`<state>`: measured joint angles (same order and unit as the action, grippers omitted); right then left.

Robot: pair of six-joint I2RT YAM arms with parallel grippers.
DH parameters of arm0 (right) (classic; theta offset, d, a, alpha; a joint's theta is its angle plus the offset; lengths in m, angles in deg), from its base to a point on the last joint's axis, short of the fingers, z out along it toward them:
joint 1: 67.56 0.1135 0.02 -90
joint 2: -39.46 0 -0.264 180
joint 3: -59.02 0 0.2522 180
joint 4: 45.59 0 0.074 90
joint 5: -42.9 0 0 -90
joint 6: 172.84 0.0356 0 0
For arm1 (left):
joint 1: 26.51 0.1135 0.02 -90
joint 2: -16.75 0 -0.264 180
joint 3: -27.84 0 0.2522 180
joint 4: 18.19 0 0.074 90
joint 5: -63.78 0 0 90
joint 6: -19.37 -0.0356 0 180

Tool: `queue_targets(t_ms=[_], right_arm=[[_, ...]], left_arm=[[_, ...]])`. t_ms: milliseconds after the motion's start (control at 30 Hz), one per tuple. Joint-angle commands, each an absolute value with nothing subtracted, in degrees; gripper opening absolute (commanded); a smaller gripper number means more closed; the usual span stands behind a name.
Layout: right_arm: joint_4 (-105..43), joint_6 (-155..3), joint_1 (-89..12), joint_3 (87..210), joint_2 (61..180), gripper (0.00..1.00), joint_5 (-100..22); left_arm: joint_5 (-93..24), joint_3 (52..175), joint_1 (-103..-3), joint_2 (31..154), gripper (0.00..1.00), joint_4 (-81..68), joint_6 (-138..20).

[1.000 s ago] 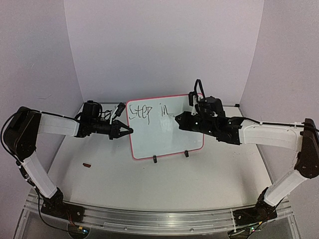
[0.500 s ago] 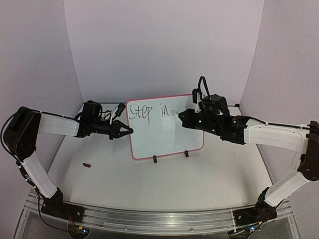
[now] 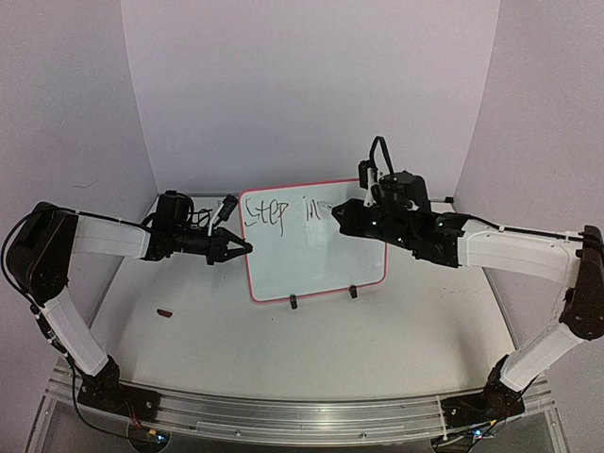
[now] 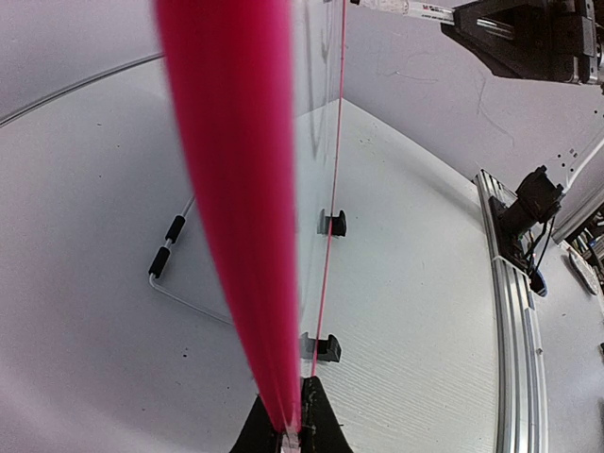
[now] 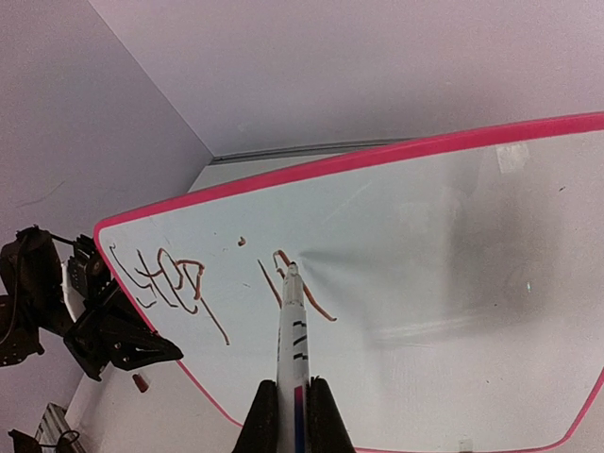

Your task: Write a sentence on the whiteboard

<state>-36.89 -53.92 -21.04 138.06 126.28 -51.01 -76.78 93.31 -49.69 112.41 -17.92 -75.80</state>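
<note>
Your left fingers [image 4: 321, 429] are clamped tight on the pink-red left border of the whiteboard [image 3: 316, 264]. The board stands nearly upright on its 2 black clips [image 3: 293, 302] near the middle of the tabletop's [image 3: 311, 359] far edge, its white face turned toward the arm bases. The left wrist view shows that border running straight up from between the fingertips.

Your right fingers [image 5: 260, 420] are closed narrowly on a white marker [image 5: 290, 330], whose barrel points away from the wrist and up at the board. Its tip meets the white surface at the top of the second word, in the board's upper half and about midway across.

The sentence [image 3: 267, 213] so far reads "Step in" on 1 line along the upper left of the board, in thin dark strokes; the marks just beyond the "n" are too small for you to read. The right arm reaches in from the right edge of the tabletop, the left arm from the left edge.

A small brown object [image 3: 165, 312] lies on the tabletop near the left edge, well apart from the board.
</note>
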Motion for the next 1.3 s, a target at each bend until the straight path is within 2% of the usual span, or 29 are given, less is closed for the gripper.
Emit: queue_targets(t_ms=[0, 633, 967, 1267], right_arm=[[-37.5, -54.0, -21.4, 140.6, 128.0, 0.0, -50.7], [-36.7, -53.5, -21.4, 138.0, 124.6, 0.0, -57.4], [-38.3, -55.8, -21.4, 139.1, 124.0, 0.0, -51.3], [-38.2, -57.2, -21.3, 141.7, 126.1, 0.0, -52.4]], left_arm=[[-69.7, 93.1, -49.8, 112.6, 0.0, -14.9, -78.6], [-69.7, 93.2, -49.8, 112.8, 0.0, -14.9, -78.6], [-69.7, 93.2, -49.9, 112.8, 0.0, -14.9, -78.6], [-69.7, 93.2, -49.8, 112.8, 0.0, -14.9, -78.6]])
